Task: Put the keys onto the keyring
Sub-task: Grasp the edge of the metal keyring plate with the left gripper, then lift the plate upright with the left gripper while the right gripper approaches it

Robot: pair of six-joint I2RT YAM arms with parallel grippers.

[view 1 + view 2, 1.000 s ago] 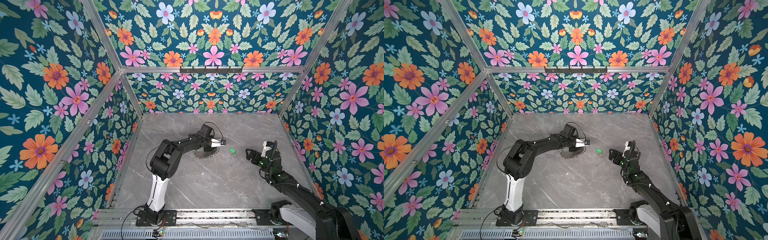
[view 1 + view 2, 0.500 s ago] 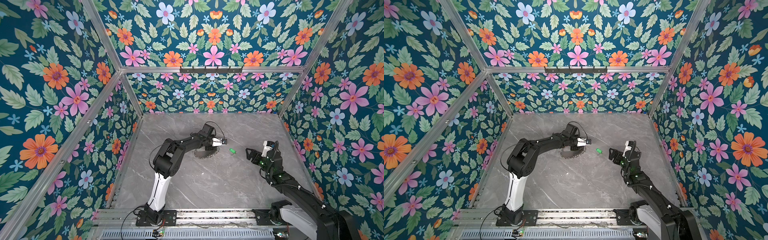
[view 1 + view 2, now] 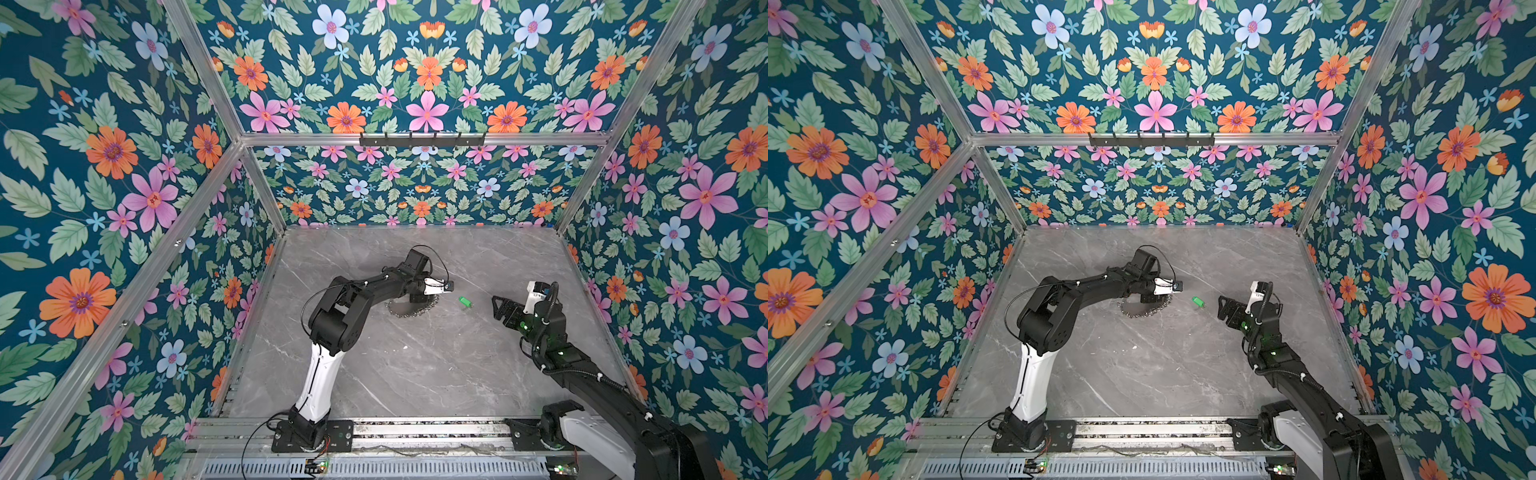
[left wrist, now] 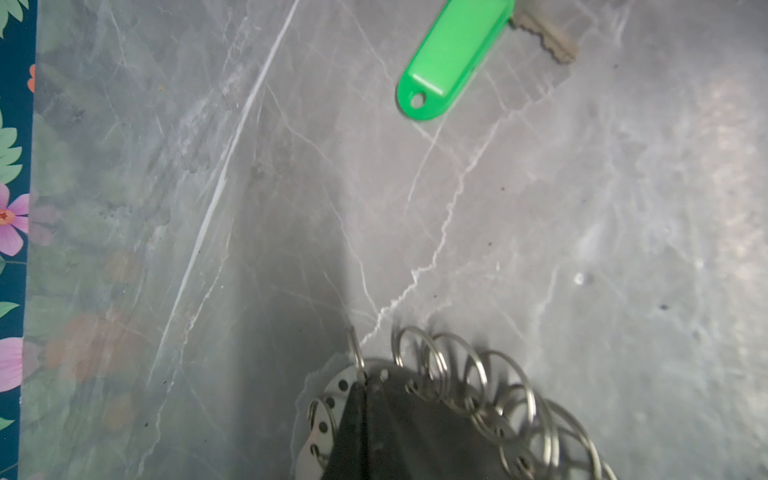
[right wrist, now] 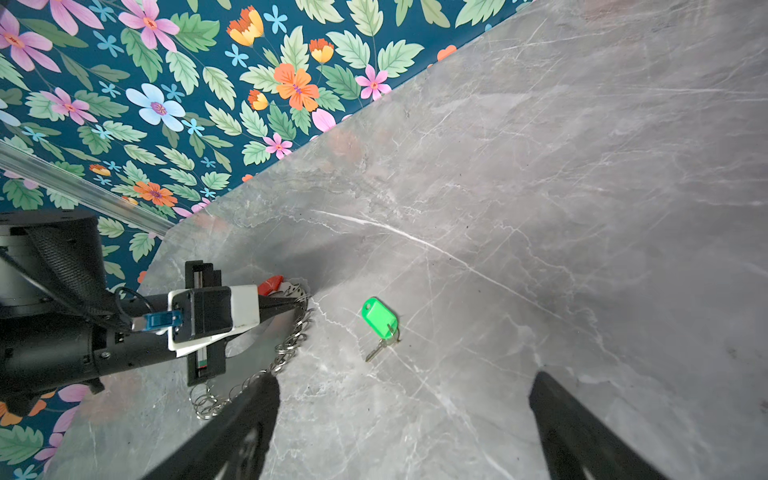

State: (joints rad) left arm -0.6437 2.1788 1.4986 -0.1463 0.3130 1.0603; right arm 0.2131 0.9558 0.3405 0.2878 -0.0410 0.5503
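Now the key point(image 3: 466, 301) lies flat on the grey marbled bench point(image 3: 415, 374). Its green tag is turned toward the left arm and its short silver blade toward the right arm, and we find it in the same spot as a second ago. Just beside it, though not touching, lies the keyring point(image 3: 413, 309), also unmoved, its fringe of small silver loops showing in both top views. In the right wrist view we see its red segment point(image 5: 270, 284) next to the left arm's fingers. The left end effector point(image 4: 362, 388) has closed since the earlier frames: its two dark fingers now press together on the keyring's perforated rim, with one loop standing up at the seam. Its wrist has shifted only slightly. On the far side of the key, the right end effector point(image 5: 405, 380) hovers above the bench with its fingers spread wide and nothing between them, pointing toward the key. It stays much where it was before.
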